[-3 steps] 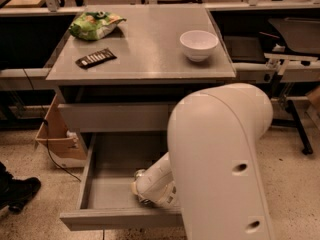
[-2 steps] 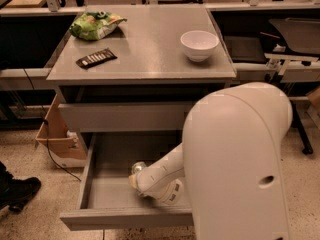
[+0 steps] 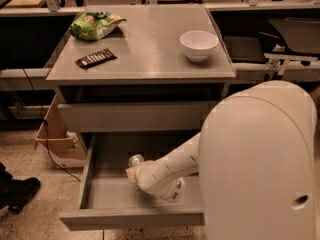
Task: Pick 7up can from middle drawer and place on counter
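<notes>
The middle drawer [image 3: 86, 178] is pulled open below the counter [image 3: 150, 59]. My white arm reaches down into it from the right. The gripper [image 3: 131, 172] is at the arm's end, low in the drawer's middle. The silver top of the 7up can [image 3: 136, 160] shows just behind the gripper and right against it. The rest of the can is hidden by the wrist. The gripper holds the can.
On the counter lie a green snack bag [image 3: 95, 25], a dark bar [image 3: 96, 58] and a white bowl [image 3: 199, 44]. The top drawer front [image 3: 135, 116] is shut. A cardboard box [image 3: 57, 140] and a shoe [image 3: 17, 191] are at the left. My bulky arm [image 3: 260, 164] fills the right.
My arm's end has moved up inside the drawer. The can's silver top now shows beside the gripper.
</notes>
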Controlling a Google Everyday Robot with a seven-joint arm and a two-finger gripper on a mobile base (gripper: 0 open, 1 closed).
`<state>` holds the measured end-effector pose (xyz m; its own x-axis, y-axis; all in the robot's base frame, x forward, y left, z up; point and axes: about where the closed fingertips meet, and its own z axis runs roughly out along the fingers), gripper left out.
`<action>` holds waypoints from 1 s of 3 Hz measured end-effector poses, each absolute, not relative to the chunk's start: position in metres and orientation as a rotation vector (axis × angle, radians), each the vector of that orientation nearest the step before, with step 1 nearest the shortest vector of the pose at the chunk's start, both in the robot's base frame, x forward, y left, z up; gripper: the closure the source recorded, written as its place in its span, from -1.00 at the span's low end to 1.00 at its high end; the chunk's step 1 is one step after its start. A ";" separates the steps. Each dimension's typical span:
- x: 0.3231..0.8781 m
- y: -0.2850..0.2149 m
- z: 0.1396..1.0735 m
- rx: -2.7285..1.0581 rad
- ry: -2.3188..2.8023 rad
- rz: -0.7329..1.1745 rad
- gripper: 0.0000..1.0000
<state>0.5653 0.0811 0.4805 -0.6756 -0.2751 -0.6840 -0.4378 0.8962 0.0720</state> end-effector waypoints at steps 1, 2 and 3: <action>0.554 0.076 0.502 -0.512 2.312 0.298 1.00; 0.543 0.062 0.539 -0.516 2.256 0.273 1.00; 0.548 0.045 0.589 -0.502 2.164 0.222 1.00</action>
